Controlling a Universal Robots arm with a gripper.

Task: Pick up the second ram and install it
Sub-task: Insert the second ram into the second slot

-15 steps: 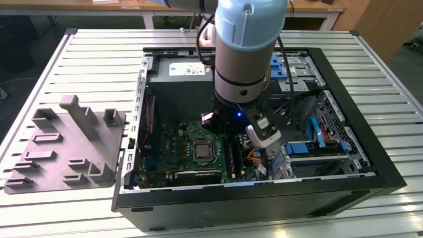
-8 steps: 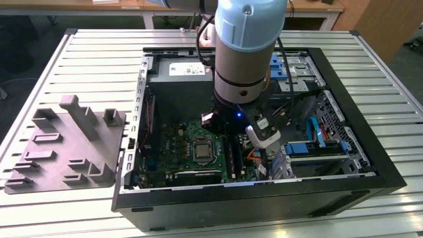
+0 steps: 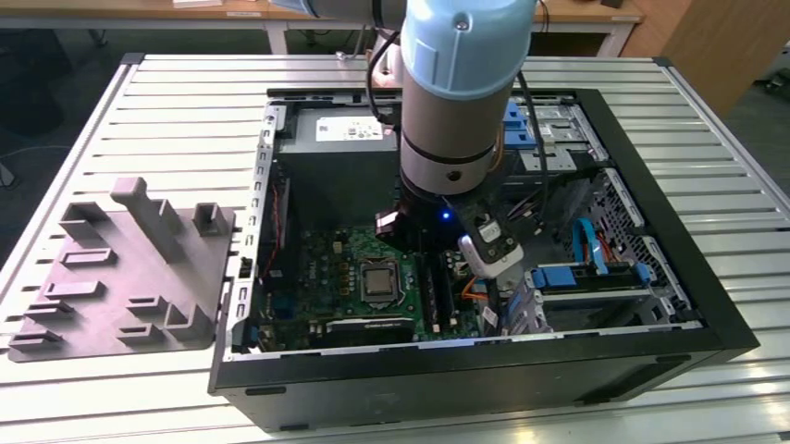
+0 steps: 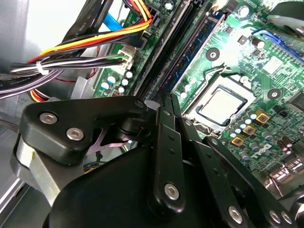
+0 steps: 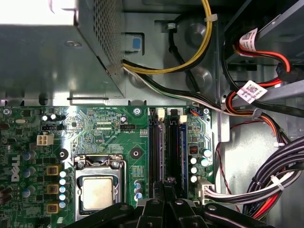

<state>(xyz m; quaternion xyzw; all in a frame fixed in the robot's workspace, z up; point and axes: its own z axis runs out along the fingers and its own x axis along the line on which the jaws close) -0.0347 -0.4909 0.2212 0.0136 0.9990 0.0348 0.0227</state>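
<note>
The second ram (image 5: 177,152) is a dark-blue strip standing on edge in the black slot nearer the processor on the green motherboard (image 5: 99,126). In the second wrist view the ram (image 4: 197,52) runs straight up to my fingertips. My gripper (image 5: 167,186) is down inside the computer case beside the processor (image 5: 97,192), its black fingers (image 4: 160,137) drawn together, shut on the ram's upper edge. In the exterior view my arm (image 3: 450,111) reaches down into the open case and hides the fingers.
The grey power-supply box (image 3: 339,139) sits at the far end of the slots. Bundled cables (image 5: 266,185) and drive bays (image 3: 593,277) crowd the side next to the slots. A grey moulded fixture (image 3: 129,268) lies on the slatted table outside the case.
</note>
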